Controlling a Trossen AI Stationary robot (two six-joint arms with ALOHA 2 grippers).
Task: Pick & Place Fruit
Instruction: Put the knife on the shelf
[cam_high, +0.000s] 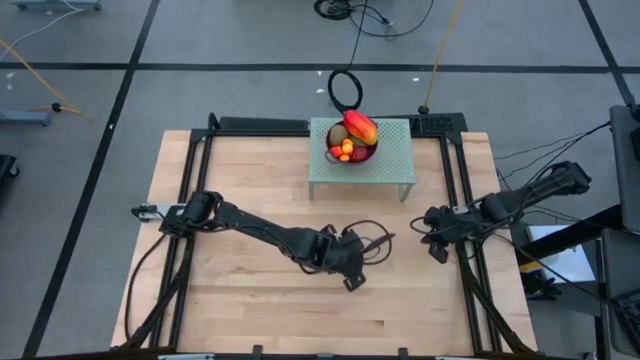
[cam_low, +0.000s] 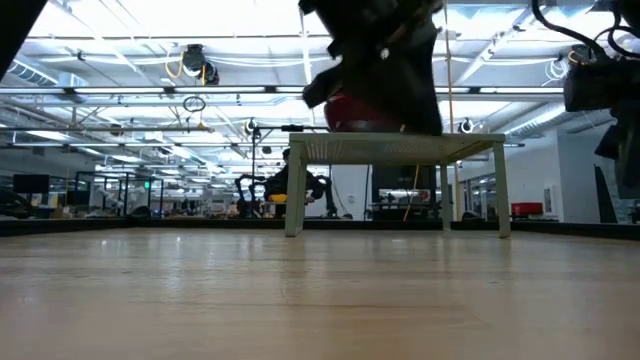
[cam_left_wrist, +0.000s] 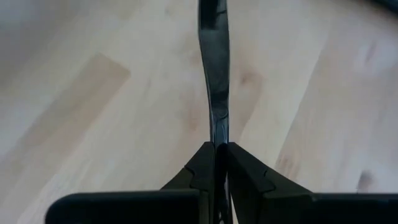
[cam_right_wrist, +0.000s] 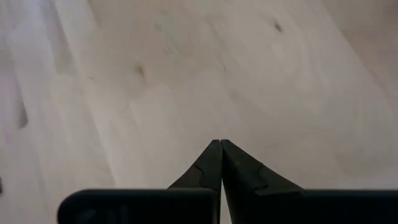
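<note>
The fruit (cam_high: 353, 138) sits heaped in a dark red bowl (cam_high: 364, 156) in the upper middle of the high view. On top lies a mango (cam_high: 361, 127), elongated, red shading to yellow. Beside it, at its left edge, a brownish-green kiwi (cam_high: 339, 134) shows, and below them are a few tiny orange-red pieces (cam_high: 346, 149). The bowl stands on a pale green perforated stand (cam_high: 390, 165) at the far edge of the wooden table (cam_high: 230, 300). In the low view the stand (cam_low: 400, 149) shows as a small raised platform on legs, with the red bowl (cam_low: 352, 112) on it, partly hidden by a dark arm in front.

The left gripper (cam_high: 349, 268) is in the centre of the high view, below the stand. In the left wrist view its fingers (cam_left_wrist: 202, 168) are pinched nearly together on a thin dark blade-like object (cam_left_wrist: 214, 68) that runs from between the fingertips to the top of that frame, over bare wood. What the object is cannot be told for certain; it looks like a narrow metal strip seen edge on.

The right gripper (cam_high: 436, 247) is at the right of the high view, level with the left one, over the table's right side. In the right wrist view its fingers (cam_right_wrist: 208, 168) are pressed fully together with nothing between them, bare wood beyond.

The fruit lies well apart from both grippers: above and slightly right of the left one in the high view, above and left of the right one. Neither touches it.
</note>
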